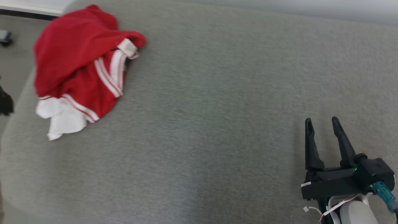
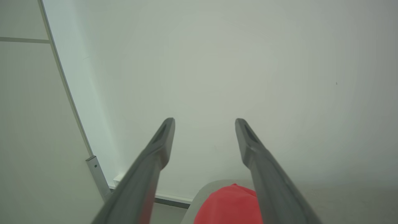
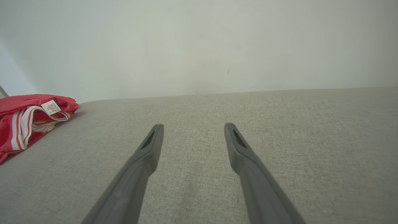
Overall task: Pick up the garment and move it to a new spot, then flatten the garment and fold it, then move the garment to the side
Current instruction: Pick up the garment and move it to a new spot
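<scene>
Lying bunched at the far left corner of the grey fabric-covered tabletop, the red white-striped cloth garment hides its shape. Left claw, spread, empty, points over it at the pale wall; right claw, spread, empty, is low at near right.

The right gripper has two long black fingers that taper to rounded tips. They are set in a blocky black base with a small green light, a teal connector at its side, and a thin white cable edged in red beside the pale grey forearm. The left gripper has matte dark grey fingers, each with a narrow slot-shaped recess near the tip on its inner face.
</scene>
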Robot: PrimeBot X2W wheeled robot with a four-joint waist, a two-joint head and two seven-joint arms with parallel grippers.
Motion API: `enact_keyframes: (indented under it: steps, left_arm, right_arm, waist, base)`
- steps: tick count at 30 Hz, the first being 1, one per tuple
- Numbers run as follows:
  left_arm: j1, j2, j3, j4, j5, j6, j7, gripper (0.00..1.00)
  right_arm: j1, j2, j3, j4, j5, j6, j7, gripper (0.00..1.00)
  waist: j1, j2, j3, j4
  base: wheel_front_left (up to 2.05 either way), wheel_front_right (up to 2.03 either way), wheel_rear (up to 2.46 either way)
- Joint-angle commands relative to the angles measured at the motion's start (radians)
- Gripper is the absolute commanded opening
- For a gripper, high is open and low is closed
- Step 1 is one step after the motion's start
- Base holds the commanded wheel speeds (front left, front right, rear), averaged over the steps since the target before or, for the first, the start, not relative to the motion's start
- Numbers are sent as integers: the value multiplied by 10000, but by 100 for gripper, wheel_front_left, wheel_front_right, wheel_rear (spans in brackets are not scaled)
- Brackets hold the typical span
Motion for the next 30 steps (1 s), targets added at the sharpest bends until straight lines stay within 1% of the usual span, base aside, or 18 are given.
enact_keyframes:
  steps: [1, 4, 7, 11, 14, 17, 23, 25, 29, 30]
  left_arm:
    - [-379, 164, 18, 152, -94, -14, 112, 100]
    - [-1081, 647, 49, 652, -165, -75, 350, 100]
    - [-1500, 914, -108, 1267, -195, -147, 575, 100]
    - [-1920, 1330, -376, 2383, -377, -234, 1136, 100]
    - [-2000, 1580, -694, 3211, -563, -304, 1759, 100]
    - [-1992, 1765, -979, 4010, -878, -308, 2621, 100]
    - [-1836, 2044, -2013, 4892, -1990, -318, 4438, 100]
    - [-1742, 2114, -2264, 4997, -2220, -320, 4740, 100]
    - [-1648, 2264, -2561, 5290, -2525, -321, 4942, 100]
    - [-1679, 2285, -2614, 5350, -2569, -322, 4917, 44]
  right_arm:
    - [-209, -20, -67, -56, -16, -25, -55, 100]
    - [-389, -18, -65, -74, 25, -25, -95, 100]
    - [-488, -18, -67, -57, 63, -25, -117, 100]
    - [-604, -15, -71, -5, 93, -25, -161, 100]
    - [-627, -17, -83, 6, 81, -25, -182, 100]
    - [-637, -18, -107, -23, 61, -25, -182, 100]
    - [-626, -17, -127, -56, 63, -25, -196, 100]
    - [-629, -18, -100, -79, 89, -25, -196, 100]
    - [-626, -17, -31, -127, 140, -25, -196, 100]
    - [-618, -17, -16, -135, 174, -25, -195, 100]
  waist:
    - [-2, -2, 1384, -1421]
    - [-2, -2, 1640, -1794]
    - [-2, -2, 1737, -2049]
    - [-2, -2, 1744, -2276]
    - [-2, -2, 1702, -2406]
    - [-2, -2, 1648, -2470]
    - [-2, -2, 1568, -2552]
    - [-2, -2, 1559, -2605]
    - [-2, -2, 1555, -2705]
    - [-2, -2, 1546, -2728]
  base:
    - [0, 0, 0]
    - [0, 0, 0]
    - [0, 0, 0]
    - [0, 0, 0]
    - [0, 0, 0]
    - [0, 0, 0]
    - [0, 0, 0]
    - [0, 0, 0]
    - [0, 0, 0]
    - [0, 0, 0]
